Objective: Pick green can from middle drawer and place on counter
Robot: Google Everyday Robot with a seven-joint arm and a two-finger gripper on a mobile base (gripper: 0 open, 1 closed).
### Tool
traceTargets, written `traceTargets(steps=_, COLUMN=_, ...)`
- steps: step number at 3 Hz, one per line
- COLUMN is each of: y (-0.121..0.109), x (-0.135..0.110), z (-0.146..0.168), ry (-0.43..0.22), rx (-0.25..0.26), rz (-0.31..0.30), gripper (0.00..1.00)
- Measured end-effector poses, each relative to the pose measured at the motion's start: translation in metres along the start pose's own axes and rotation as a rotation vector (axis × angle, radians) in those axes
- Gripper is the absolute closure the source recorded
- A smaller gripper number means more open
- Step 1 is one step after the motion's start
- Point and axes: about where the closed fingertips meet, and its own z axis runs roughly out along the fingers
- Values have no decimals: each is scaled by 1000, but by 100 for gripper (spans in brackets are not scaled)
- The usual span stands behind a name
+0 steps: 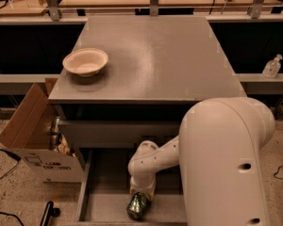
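Camera view: the camera is looking down over the cabinet from above the robot.
Arm (226,164): its big white body is filling the lower right, with the wrist reaching down and left into the open drawer.
Gripper (139,197): it is hanging low in the drawer, right over the can and touching or almost touching its top. It is about a third open and closing, but I cannot tell whether it is holding the can.
Can (137,206): it is sitting in the drawer near the front edge, green and shiny, partly covered by the gripper.
Drawer (103,204): it is standing pulled out below the counter, showing its flat grey floor and low left wall.
Panel (118,133): a shut drawer front is sitting just above the open one.
Counter (151,55): it is lying flat and grey above the drawers.
Bowl (85,61): it is resting upright near the counter's left edge.
Box (33,126): a cardboard carton is standing open on the floor, left of the cabinet.
Bottle (272,66): a clear pump bottle is standing on a ledge far right.
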Motion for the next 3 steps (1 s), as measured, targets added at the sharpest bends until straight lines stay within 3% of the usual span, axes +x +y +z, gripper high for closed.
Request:
traceTargets(steps=1, y=-11, x=-7, z=-12, ry=14, rx=57, rz=-30, gripper=87)
traceTargets(steps=2, y=-15, x=-22, z=-50, ry=78, rx=186, rz=-73, gripper=100)
traceTargets(steps=3, y=10, x=-51, z=-131, ry=216, rx=415, rz=-120, gripper=100)
